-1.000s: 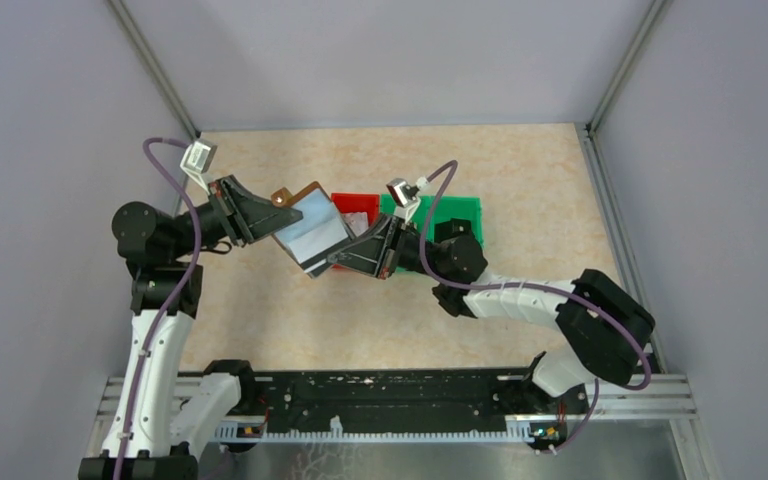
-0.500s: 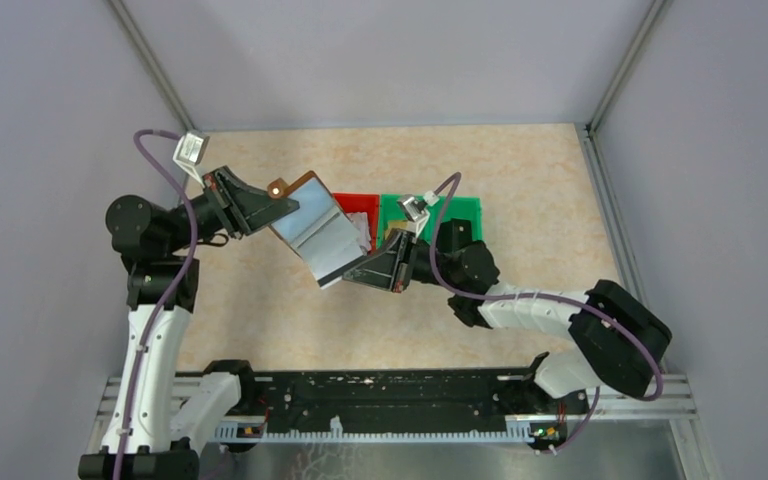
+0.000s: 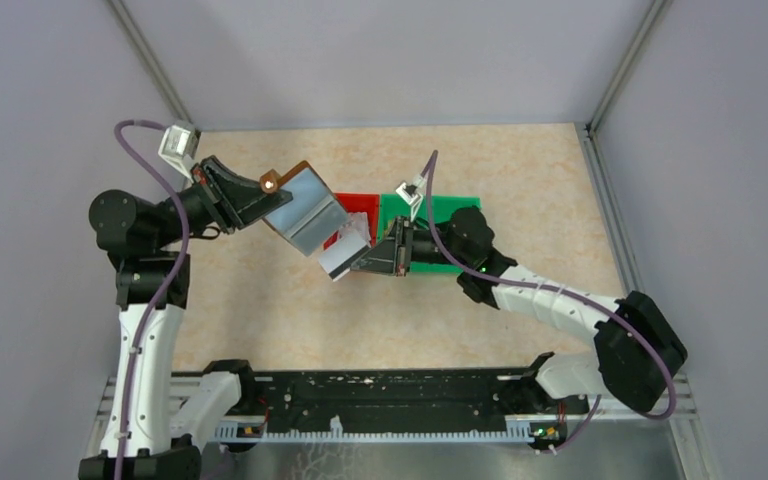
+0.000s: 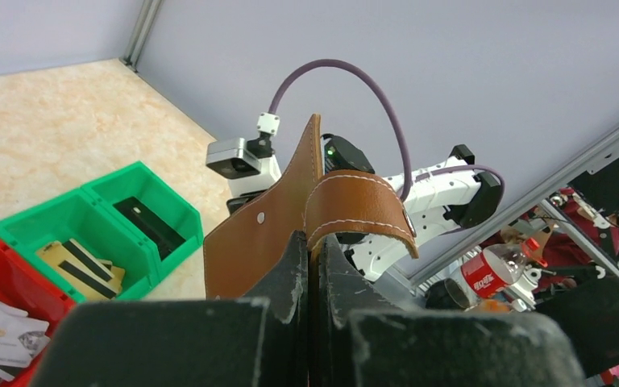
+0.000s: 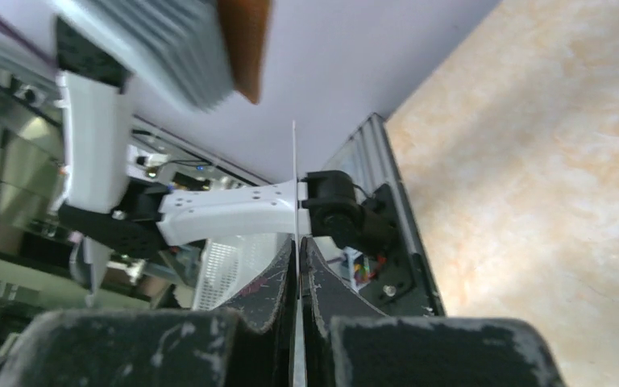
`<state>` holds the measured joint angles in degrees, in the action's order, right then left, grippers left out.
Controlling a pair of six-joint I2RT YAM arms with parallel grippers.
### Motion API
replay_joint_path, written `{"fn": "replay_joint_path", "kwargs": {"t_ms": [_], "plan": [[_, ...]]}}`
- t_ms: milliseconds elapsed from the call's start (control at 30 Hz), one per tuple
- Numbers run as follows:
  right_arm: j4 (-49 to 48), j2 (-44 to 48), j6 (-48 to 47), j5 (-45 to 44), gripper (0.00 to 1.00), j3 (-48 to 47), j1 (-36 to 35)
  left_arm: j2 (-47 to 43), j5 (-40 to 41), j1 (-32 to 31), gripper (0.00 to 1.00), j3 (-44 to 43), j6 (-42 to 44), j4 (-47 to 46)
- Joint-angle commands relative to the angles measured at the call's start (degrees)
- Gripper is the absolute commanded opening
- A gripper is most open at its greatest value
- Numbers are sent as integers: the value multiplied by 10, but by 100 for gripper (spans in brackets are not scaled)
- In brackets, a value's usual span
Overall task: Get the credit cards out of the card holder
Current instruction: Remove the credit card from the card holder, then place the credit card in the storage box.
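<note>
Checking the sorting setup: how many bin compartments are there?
3: red compartment, middle green compartment beside it, far green compartment beyond; others may be hidden.

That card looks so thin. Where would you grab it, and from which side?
The card is thin and flat, so only its two faces give purchase. Pinch one end across those faces, coming from the side away from the holder, as the right gripper does now.
</note>
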<state>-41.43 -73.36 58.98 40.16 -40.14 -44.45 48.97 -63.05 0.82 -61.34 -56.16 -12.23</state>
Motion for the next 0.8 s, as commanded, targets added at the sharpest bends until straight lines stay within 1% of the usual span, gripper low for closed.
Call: {"fn": "replay_joint_path", "kwargs": {"t_ms": [0, 100, 200, 400, 533, 767], "plan": [[215, -25, -129, 29, 0, -87, 27, -2, 0, 3, 0, -49, 50, 14], [370, -64, -224, 4, 0, -164, 38, -2, -4, 3, 0, -53, 56, 17], [496, -115, -307, -39, 0, -249, 39, -6, -8, 3, 0, -54, 59, 16], [680, -243, -432, -122, 0, -420, 40, -11, -18, 3, 0, -57, 60, 17], [761, -321, -476, -177, 0, -514, 40, -15, -23, 3, 0, -53, 56, 12], [803, -425, -495, -203, 0, -610, 40, -19, -30, 3, 0, -41, 30, -14]]}}
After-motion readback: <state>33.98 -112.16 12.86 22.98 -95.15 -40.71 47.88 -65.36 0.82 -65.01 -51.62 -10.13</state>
